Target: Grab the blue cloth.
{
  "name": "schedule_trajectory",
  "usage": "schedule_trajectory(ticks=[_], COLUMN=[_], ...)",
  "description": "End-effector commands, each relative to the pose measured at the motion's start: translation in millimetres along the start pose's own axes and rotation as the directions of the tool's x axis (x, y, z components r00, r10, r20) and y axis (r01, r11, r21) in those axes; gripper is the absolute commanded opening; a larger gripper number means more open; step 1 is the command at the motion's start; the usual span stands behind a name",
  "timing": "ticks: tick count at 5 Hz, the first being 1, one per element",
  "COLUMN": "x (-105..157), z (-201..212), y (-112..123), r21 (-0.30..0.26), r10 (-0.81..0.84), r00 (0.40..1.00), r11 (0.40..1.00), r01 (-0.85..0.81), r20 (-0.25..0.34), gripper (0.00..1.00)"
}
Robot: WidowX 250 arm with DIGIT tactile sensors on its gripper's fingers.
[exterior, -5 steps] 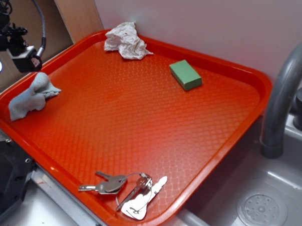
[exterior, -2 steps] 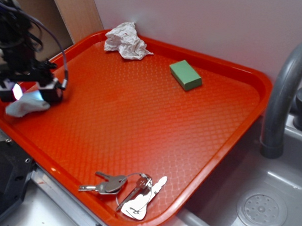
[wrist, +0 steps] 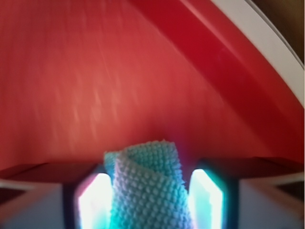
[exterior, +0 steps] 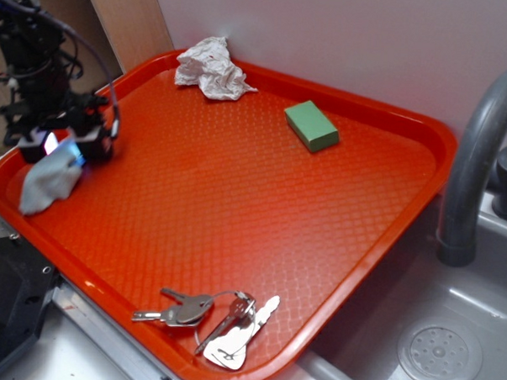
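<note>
The blue cloth (exterior: 45, 187) lies bunched at the left edge of the red tray (exterior: 236, 198). My gripper (exterior: 63, 145) is down on the cloth's upper end, its lit fingers on either side of it. In the wrist view a nubbly fold of the cloth (wrist: 150, 191) stands between the two glowing pads. The left pad (wrist: 95, 202) presses against it and the right pad (wrist: 206, 195) is a sliver away. The jaws are drawn in close around the fold. The rest of the cloth trails down to the left below the gripper.
A white crumpled paper wad (exterior: 210, 68) lies at the tray's back corner, a green block (exterior: 312, 125) at the back right, and a bunch of keys (exterior: 210, 316) at the front. A grey faucet (exterior: 477, 166) and a sink (exterior: 440, 354) are at the right.
My gripper came down from above the tray's left rim onto the cloth and closed in on a fold. The cloth still lies bunched in about the same spot.
</note>
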State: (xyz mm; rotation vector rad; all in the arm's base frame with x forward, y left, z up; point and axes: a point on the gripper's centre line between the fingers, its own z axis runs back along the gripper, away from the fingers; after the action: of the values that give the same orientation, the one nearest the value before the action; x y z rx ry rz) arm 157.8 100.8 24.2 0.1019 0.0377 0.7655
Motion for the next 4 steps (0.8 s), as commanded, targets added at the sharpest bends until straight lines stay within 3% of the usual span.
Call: schedule_trajectory(ticks=[1, 3, 4], x=[-23, -53, -55], z=[89, 169, 190], y=[-31, -100, -116], r21=[-0.105, -0.094, -0.052], r10=[-0.152, -0.394, -0.42], r00=[0.981, 0.888, 0.855], r11=[0.981, 0.9, 0.889], r01=[0.164, 0.425, 0.455], r20=[0.118, 0.236, 0.304], gripper=[0.0, 0.0, 0.0])
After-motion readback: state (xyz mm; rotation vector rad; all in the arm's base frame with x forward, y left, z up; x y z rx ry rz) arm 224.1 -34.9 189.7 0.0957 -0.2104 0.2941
